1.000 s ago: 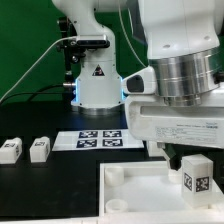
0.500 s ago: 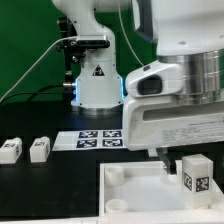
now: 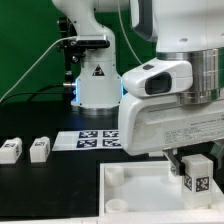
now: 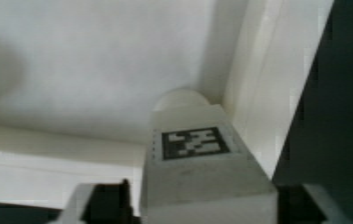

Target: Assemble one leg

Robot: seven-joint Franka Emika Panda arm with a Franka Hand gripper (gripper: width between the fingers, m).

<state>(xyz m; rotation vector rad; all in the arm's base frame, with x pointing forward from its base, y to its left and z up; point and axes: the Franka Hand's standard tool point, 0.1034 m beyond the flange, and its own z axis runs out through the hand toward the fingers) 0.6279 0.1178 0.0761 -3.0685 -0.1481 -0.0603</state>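
My gripper point(image 3: 193, 166) is closing on a leg point(image 3: 197, 180), a small white block with a black-and-white tag on its face. The leg stands upright on the exterior view's right side of the large white panel point(image 3: 135, 181). In the wrist view the leg point(image 4: 198, 150) fills the gap between the two dark fingers point(image 4: 105, 203), with the panel's surface point(image 4: 84, 90) and its raised rim point(image 4: 262, 60) beyond it. The leg's lower end touches the panel.
Two more legs point(image 3: 10, 150) point(image 3: 39, 149) lie on the black table at the exterior view's left. The marker board point(image 3: 98, 138) lies in front of the robot base point(image 3: 97, 82). A round socket point(image 3: 117, 207) shows on the panel's near side.
The gripper body has turned on the spot. The leg stays at about the same spot on the panel.
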